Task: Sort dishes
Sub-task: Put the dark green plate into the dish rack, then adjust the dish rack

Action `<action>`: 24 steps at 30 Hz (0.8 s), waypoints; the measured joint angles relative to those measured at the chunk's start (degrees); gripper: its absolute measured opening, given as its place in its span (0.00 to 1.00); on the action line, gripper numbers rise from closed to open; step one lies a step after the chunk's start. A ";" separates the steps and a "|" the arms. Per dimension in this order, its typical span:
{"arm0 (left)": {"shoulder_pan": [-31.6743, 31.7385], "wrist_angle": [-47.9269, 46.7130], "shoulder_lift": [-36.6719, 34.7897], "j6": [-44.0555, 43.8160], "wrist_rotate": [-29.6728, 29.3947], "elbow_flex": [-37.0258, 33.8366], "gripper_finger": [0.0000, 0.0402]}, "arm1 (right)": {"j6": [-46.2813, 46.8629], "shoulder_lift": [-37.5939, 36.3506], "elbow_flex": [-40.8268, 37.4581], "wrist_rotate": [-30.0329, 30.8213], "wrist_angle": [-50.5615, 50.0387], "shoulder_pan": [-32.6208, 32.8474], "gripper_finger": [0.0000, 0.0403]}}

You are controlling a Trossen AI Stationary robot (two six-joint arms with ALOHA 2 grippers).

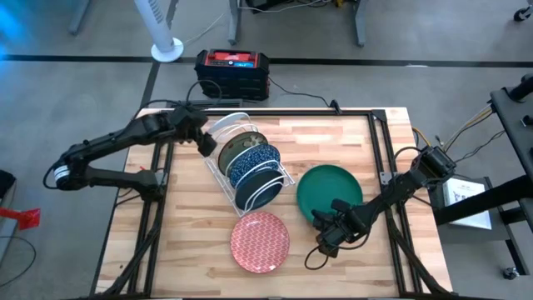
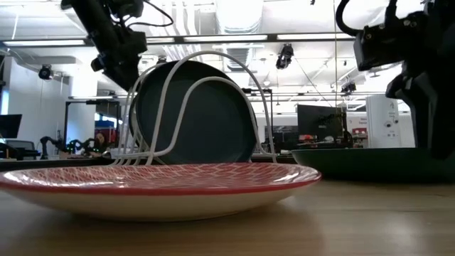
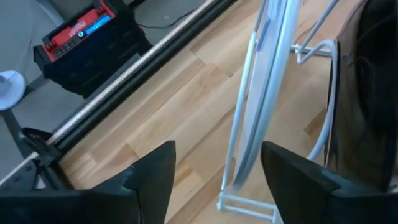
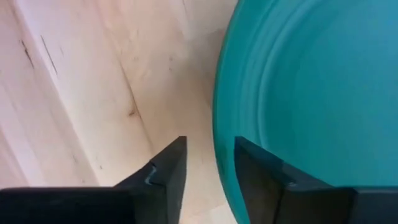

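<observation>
I judged both placements done: my left gripper stood released beside the white plate in the rack; my right gripper, parted, straddled the green plate beside that rack. Next, I'd back away.

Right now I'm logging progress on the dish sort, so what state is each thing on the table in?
Green plate: flat on the table, not gripped.
Red patterned plate: flat on the table, untouched.
White wire rack: standing, holding several plates on edge.
Blue speckled plates: upright in the rack.
Left gripper: open, at the rack's back end, holding nothing.
Right gripper: open, at the green plate's rim.
</observation>
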 joint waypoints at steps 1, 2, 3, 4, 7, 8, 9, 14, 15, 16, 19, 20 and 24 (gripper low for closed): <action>0.00 -0.67 -0.15 0.25 -0.08 0.62 0.57 | 0.00 0.00 0.43 -0.10 -0.54 0.00 0.32; 0.00 -1.50 -0.27 0.61 -0.10 1.22 0.57 | 0.00 0.00 0.78 -0.28 -1.10 0.00 0.34; 0.00 -2.67 -0.38 0.99 -0.11 1.89 0.58 | 0.02 0.00 1.20 -0.63 -1.62 0.00 0.35; 0.00 -3.75 -0.54 1.18 -0.15 2.53 0.58 | 0.01 0.00 1.76 -1.03 -2.23 0.00 0.37; 0.00 -6.13 -1.13 1.69 -0.27 4.38 0.58 | 0.60 0.00 3.97 -1.60 -5.83 0.16 0.40; 0.00 -6.80 -1.40 2.06 -0.43 4.93 0.58 | 0.89 0.00 4.67 -1.60 -7.23 0.25 0.41; 0.00 -7.43 -1.67 2.59 -0.53 5.48 0.58 | 1.17 0.00 5.31 -1.60 -8.49 0.39 0.42; 0.00 -10.66 -3.39 3.55 -0.55 8.04 0.58 | 1.92 0.00 8.66 -1.58 -13.06 1.07 0.43; 0.00 -10.97 -3.95 3.51 -0.56 8.55 0.58 | 1.92 -0.02 9.31 -1.50 -13.49 1.22 0.43; 0.00 -11.20 -4.51 3.35 -0.56 9.01 0.58 | 1.86 -0.02 10.03 -1.21 -13.76 1.25 0.42; -0.04 -10.21 -6.46 1.38 -0.54 9.86 0.58 | 0.64 -0.02 12.07 2.14 -14.04 1.25 0.40; -0.15 -9.45 -7.25 0.95 -0.56 9.96 0.58 | -0.19 -0.02 12.71 4.39 -14.07 1.25 0.39; -2.03 -5.09 -10.30 0.86 -0.56 9.69 0.58 | -2.37 -0.02 15.16 20.07 -13.97 0.73 0.34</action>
